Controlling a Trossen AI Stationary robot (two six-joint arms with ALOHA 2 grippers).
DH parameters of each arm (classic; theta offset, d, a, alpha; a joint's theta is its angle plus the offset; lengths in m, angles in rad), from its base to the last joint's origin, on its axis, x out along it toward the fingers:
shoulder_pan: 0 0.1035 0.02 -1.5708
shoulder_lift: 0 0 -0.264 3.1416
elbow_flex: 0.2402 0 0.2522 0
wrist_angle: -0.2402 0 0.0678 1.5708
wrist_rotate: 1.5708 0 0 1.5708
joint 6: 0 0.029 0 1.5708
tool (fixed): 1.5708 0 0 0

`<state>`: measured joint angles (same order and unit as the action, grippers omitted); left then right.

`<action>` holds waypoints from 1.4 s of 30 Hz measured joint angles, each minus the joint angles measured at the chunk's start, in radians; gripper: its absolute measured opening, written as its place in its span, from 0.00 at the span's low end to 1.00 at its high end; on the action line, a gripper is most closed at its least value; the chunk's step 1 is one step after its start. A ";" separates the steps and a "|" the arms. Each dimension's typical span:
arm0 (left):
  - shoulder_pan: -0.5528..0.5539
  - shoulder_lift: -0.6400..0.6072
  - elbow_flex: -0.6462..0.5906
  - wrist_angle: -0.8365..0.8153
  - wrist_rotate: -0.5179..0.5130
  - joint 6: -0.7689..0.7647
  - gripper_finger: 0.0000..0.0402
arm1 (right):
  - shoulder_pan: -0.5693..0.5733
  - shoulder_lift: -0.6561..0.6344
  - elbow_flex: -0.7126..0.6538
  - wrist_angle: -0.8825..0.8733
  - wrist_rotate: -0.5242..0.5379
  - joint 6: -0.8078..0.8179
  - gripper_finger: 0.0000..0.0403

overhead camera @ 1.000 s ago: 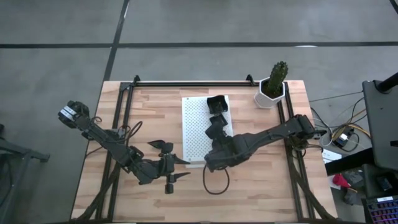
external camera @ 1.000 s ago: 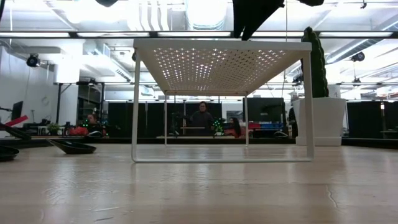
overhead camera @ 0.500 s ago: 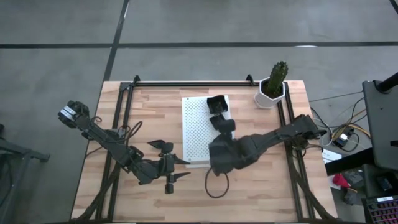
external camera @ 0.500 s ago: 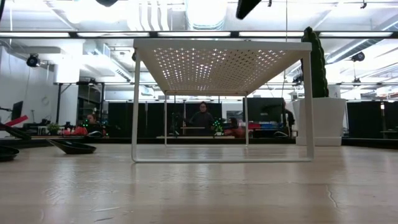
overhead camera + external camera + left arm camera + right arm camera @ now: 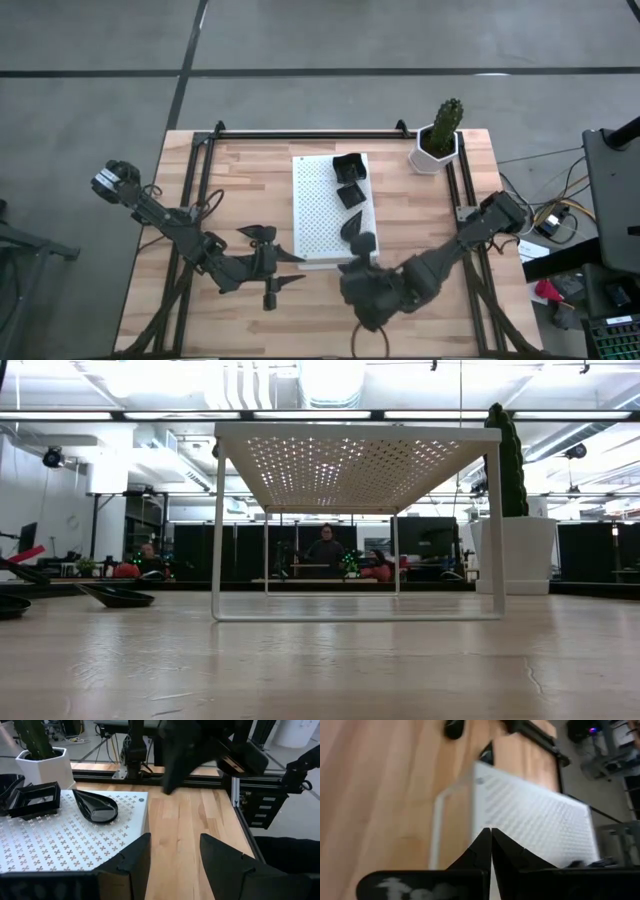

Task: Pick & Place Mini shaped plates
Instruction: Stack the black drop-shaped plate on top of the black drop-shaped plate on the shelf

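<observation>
Change: the right gripper [image 5: 362,243] has pulled back from the white perforated board [image 5: 318,215] toward the lower centre of the high view; a teardrop plate [image 5: 352,226] now lies exposed on the board.
Right gripper: fingers pressed together, empty.
Left gripper [image 5: 268,262]: lower left, fingers spread, among loose mini plates [image 5: 262,236].
Board's far end: square plates [image 5: 348,167], with the cactus pot [image 5: 437,147] beyond.
</observation>
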<state>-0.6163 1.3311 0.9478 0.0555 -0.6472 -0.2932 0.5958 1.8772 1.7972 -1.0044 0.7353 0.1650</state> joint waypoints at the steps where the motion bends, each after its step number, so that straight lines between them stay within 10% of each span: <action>1: -0.002 -0.001 0.000 -0.002 0.000 -0.001 0.43 | 0.010 -0.004 -0.021 0.008 -0.001 0.019 0.02; 30: -0.103 -0.011 -0.025 -0.913 0.253 -0.624 0.43 | 0.188 -0.152 -0.477 0.408 -0.082 0.136 0.02; 42: -0.092 -0.010 -0.152 -0.951 0.345 -0.688 0.43 | 0.225 -0.214 -0.667 0.648 -0.152 0.124 0.02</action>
<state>-0.7082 1.3212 0.7958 -0.8957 -0.3023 -0.9808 0.8204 1.6635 1.1301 -0.3563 0.5830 0.2892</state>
